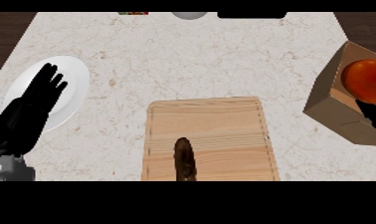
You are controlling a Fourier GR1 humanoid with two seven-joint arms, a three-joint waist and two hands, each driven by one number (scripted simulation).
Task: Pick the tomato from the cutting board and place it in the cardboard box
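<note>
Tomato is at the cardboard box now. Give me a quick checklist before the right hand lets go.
1. Tomato off the cutting board: ok.
2. Tomato over the cardboard box opening: ok, it shows inside the box walls.
3. Tomato resting on the box floor: cannot tell.
4. Right hand state: cannot tell, only a dark sliver shows at the view's right edge.
5. Left hand out of the way: ok, open over the white plate, far left.
6. Dark brown item on the board undisturbed: ok, it lies flat near the front edge.
</note>
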